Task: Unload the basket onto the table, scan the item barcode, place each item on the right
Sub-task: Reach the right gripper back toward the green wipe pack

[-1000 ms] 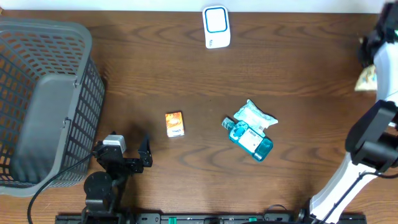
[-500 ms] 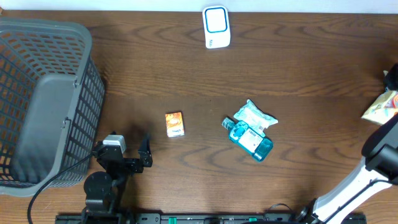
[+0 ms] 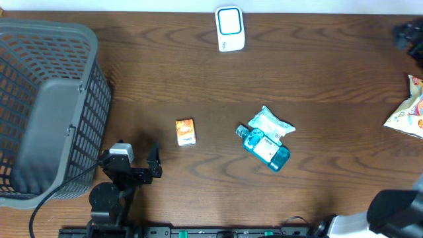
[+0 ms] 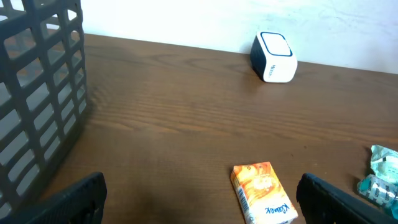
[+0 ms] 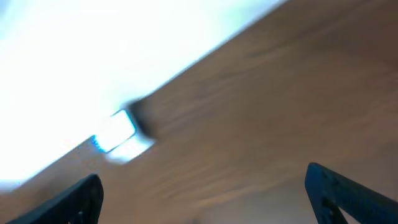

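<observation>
dark wood table (image 3: pixel 165 79), white wall (image 4: pixel 186 18) beyond its far edge.
grey basket (image 3: pixel 46 112) at left edge; scanner (image 3: pixel 230 28) at far edge; my left gripper (image 4: pixel 199 202) and right gripper (image 5: pixel 202 199) both spread wide.

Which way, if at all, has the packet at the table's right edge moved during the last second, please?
Yes. The packet has shifted rightward and down the overhead view, farther from the white scanner.

Snack packet (image 3: pixel 408 112) partly beyond right edge.
</observation>
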### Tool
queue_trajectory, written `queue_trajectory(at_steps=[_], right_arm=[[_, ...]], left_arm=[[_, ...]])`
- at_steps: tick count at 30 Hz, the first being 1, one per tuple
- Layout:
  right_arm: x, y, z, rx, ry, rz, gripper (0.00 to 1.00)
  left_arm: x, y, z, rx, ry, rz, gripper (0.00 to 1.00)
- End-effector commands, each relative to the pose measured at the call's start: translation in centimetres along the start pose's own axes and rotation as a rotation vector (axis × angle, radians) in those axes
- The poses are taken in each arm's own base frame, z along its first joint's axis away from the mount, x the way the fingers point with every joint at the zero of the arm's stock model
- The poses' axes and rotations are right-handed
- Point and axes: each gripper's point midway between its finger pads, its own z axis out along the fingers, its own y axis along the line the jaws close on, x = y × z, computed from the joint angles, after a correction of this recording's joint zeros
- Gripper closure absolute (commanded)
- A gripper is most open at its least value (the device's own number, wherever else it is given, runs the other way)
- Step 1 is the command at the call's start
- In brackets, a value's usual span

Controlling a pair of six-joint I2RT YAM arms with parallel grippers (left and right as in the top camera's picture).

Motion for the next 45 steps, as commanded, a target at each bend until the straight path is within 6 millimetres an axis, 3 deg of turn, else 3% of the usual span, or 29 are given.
queue_trajectory(at_steps=[1,3,6,8,9,11,14,15,16,19,22,27,33,37,39,45], right_arm=[[3.7,7.7,0.9,-0.346,0.179,0.018,0.01],[5.3,10.0,1.3,-0.407,0.234,-0.01,0.01],[6.9,11.3,2.4,-0.389,0.257,-0.11,0.01],[8.1,11.3,3.7,-0.305,0.266,-0.172,0.14],[8.8,11.3,4.3,-0.263,0.273,-0.226,0.15],[10.6,11.4,5.0,-0.208,0.301,-0.376,0.14],[15.6,13.0,5.9,-0.244,0.413,-0.695,0.1],[17.1,13.4,6.3,-0.258,0.444,-0.765,0.01],[18.1,13.6,6.7,-0.257,0.461,-0.809,0.01],[20.1,14.0,8.4,-0.209,0.466,-0.921,0.01],[20.9,14.3,9.6,-0.158,0.444,-0.988,0.01],[22.7,12.8,11.5,-0.107,0.456,-1.025,0.01],[26.4,7.1,13.7,-0.03,0.555,-0.974,0.01],[28.7,4.5,15.0,-0.004,0.572,-0.91,0.01],[29.5,3.6,15.6,-0.005,0.569,-0.911,0.13],[29.9,2.1,16.5,0.007,0.54,-0.898,0.27]], left_arm=[[1.4,0.1,0.2,0.004,0.047,0.011,0.02],[1.4,0.1,0.2,0.004,0.047,0.011,0.02],[1.4,0.1,0.2,0.004,0.047,0.011,0.02],[1.4,0.1,0.2,0.005,0.047,0.011,0.02],[1.4,0.1,0.2,0.004,0.047,0.011,0.02],[1.4,0.1,0.2,0.004,0.047,0.011,0.02],[1.4,0.1,0.2,0.004,0.047,0.011,0.02],[1.4,0.1,0.2,0.005,0.047,0.011,0.02],[1.4,0.1,0.2,0.004,0.047,0.011,0.02],[1.4,0.1,0.2,0.005,0.047,0.011,0.02],[1.4,0.1,0.2,0.004,0.047,0.011,0.02],[1.4,0.1,0.2,0.004,0.047,0.011,0.02],[1.4,0.1,0.2,0.004,0.047,0.011,0.02],[1.4,0.1,0.2,0.004,0.047,0.011,0.02],[1.4,0.1,0.2,0.004,0.047,0.011,0.02],[1.4,0.1,0.2,0.004,0.047,0.011,0.02]])
